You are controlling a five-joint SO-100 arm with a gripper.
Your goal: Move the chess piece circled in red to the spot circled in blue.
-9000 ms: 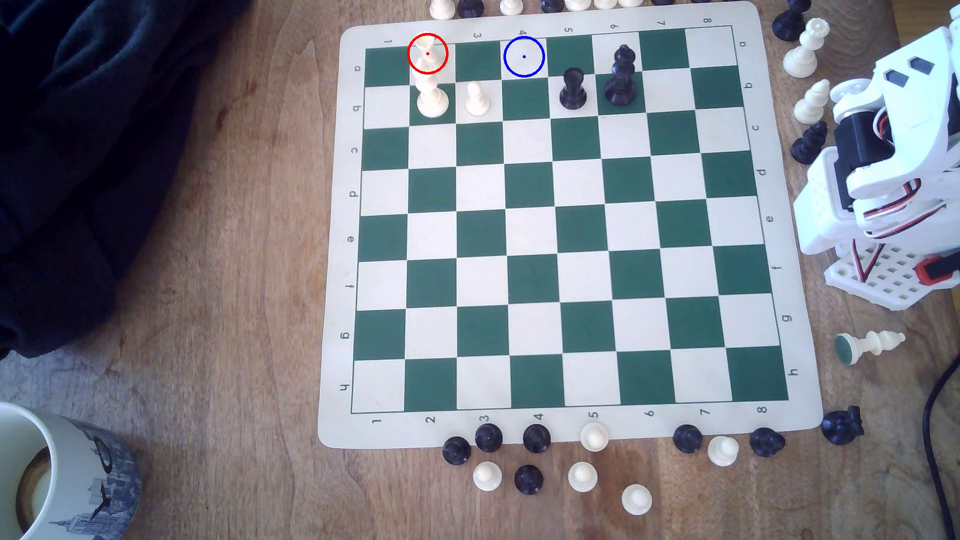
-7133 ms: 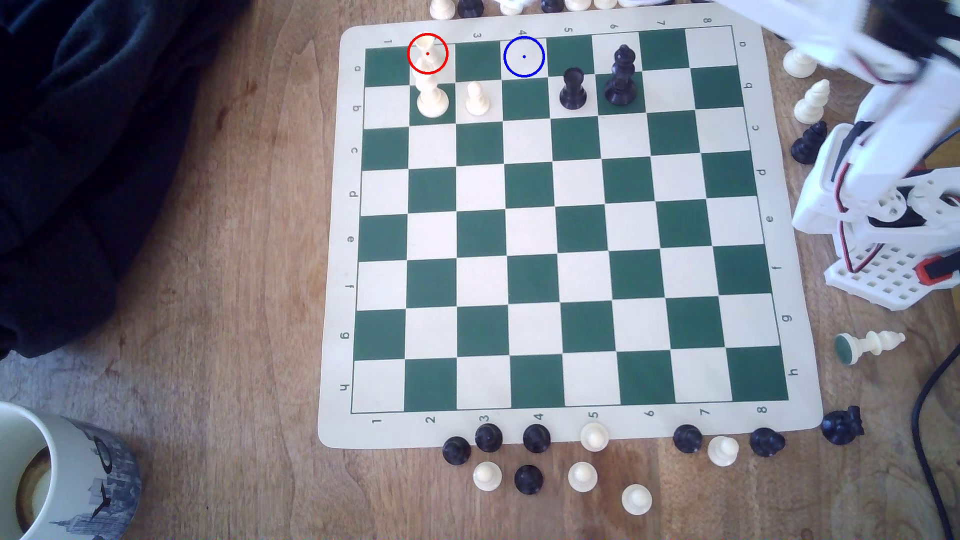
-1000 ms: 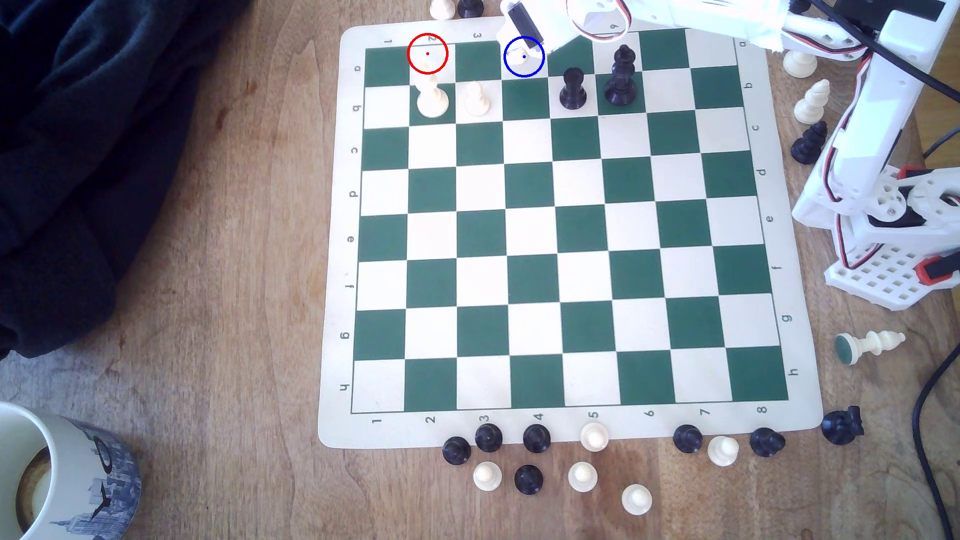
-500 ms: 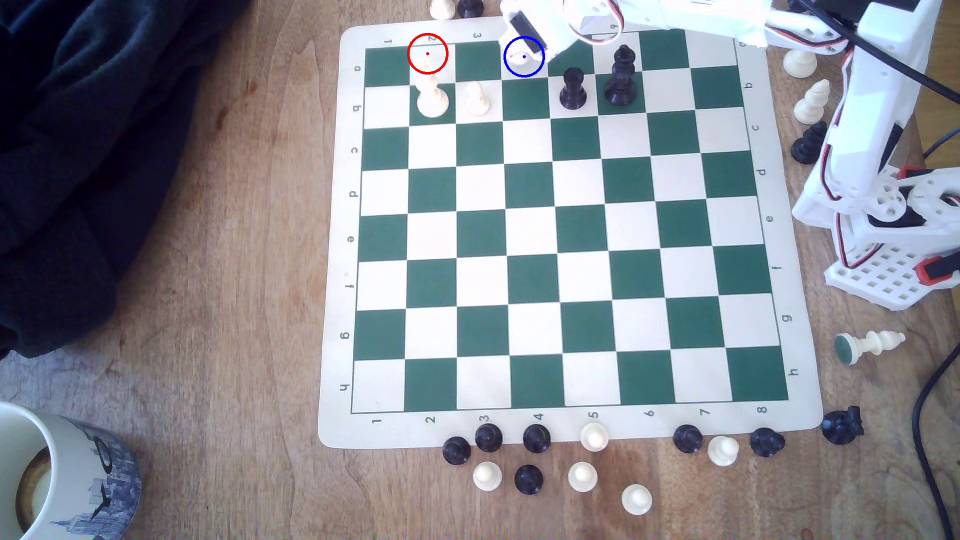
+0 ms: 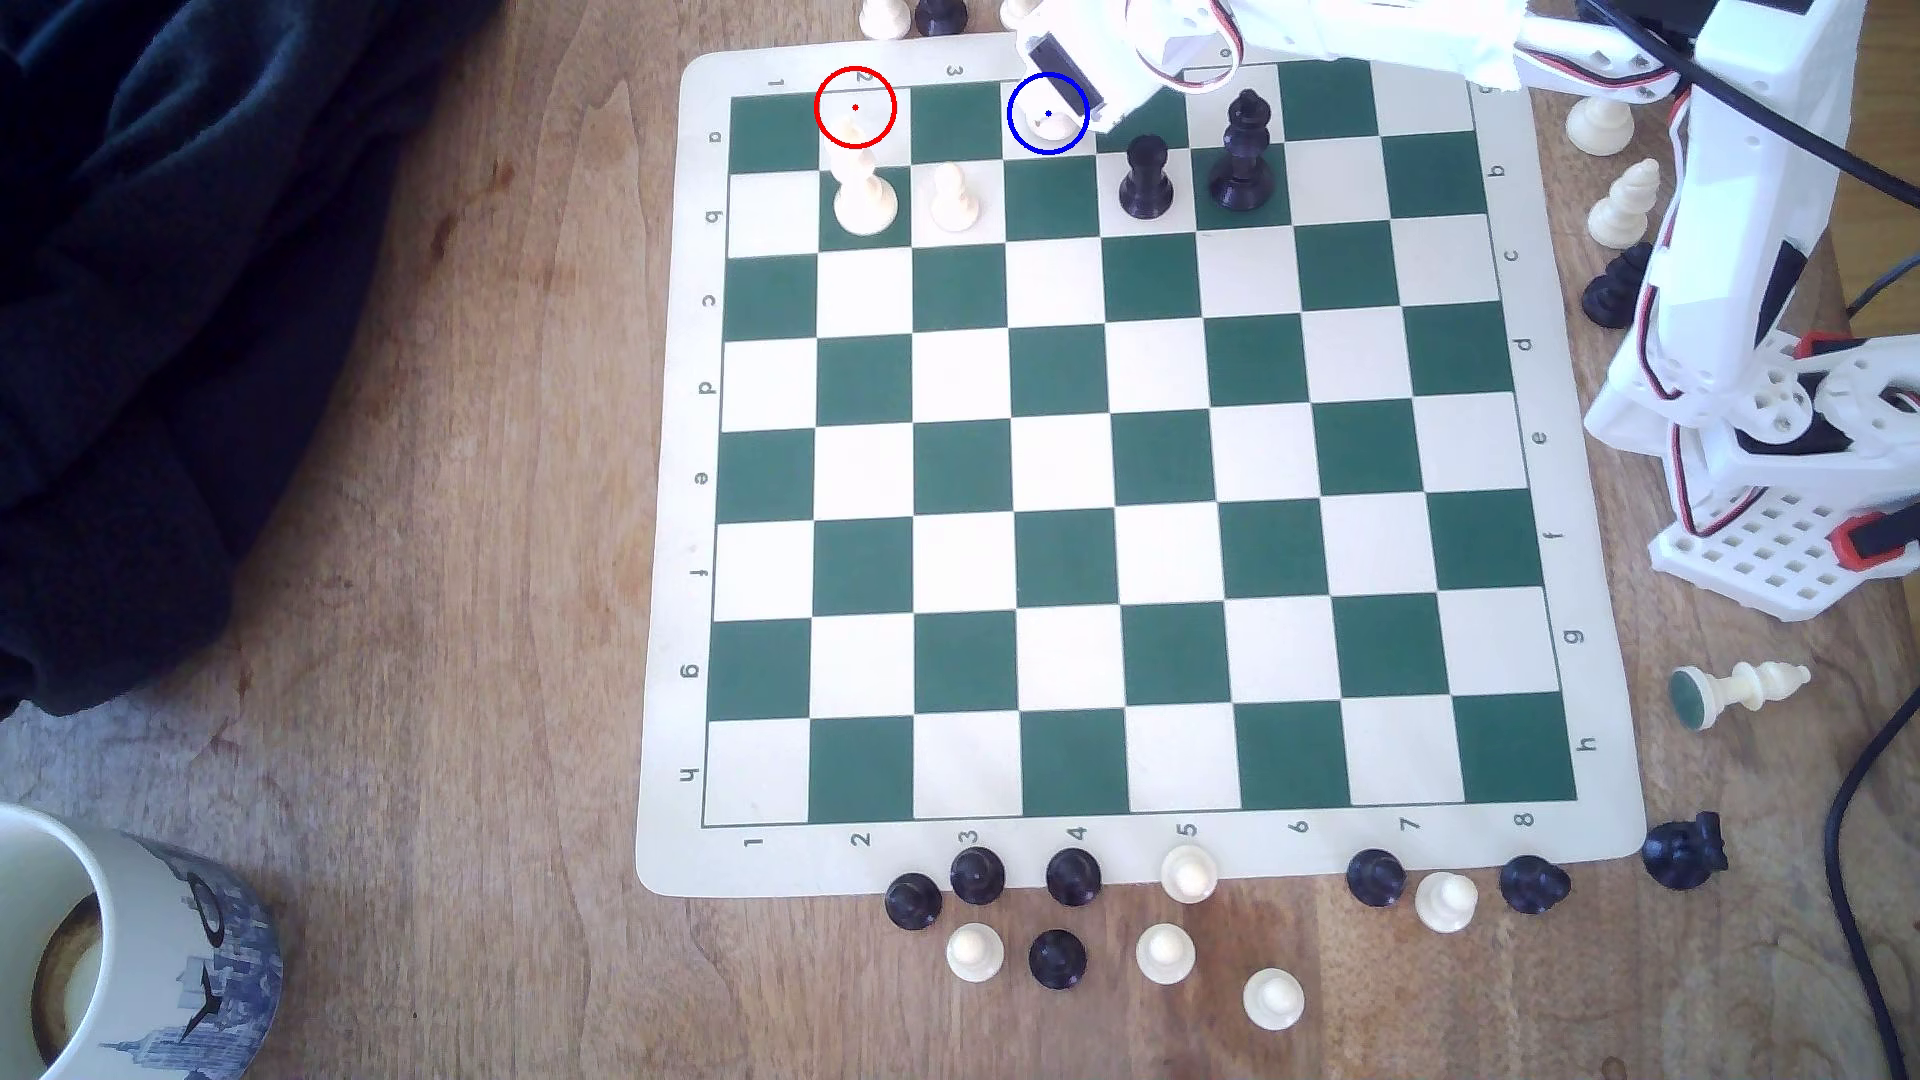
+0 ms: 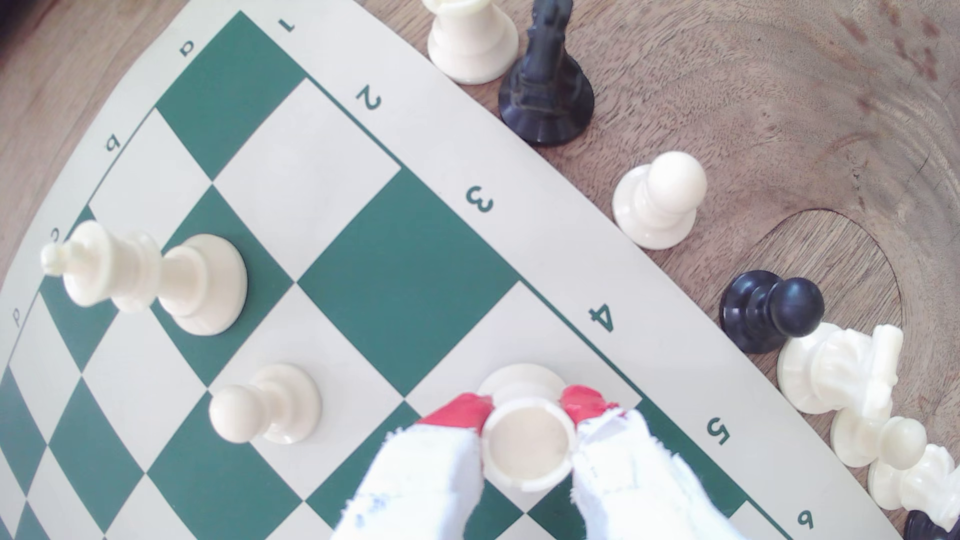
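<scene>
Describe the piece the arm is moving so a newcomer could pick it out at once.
On the green-and-cream chess board, find the far row's blue-ringed cream square. The short cream piece standing there, waisted with a flat round top, sits between the hand's red-tipped fingers, unlike the round-headed pawn and tall king.

A brown wooden table (image 5: 416,519) with dark swirls in the grain. Soft daylight falls on it. A dark cloth (image 5: 156,260) lies nearby.

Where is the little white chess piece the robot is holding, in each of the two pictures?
Exterior view: the little white piece sits inside the blue circle, near the board's far edge.
Wrist view: the piece sits between the hand's red-tipped fingers.
Shared landmark: the tall white piece on a green square.
</scene>
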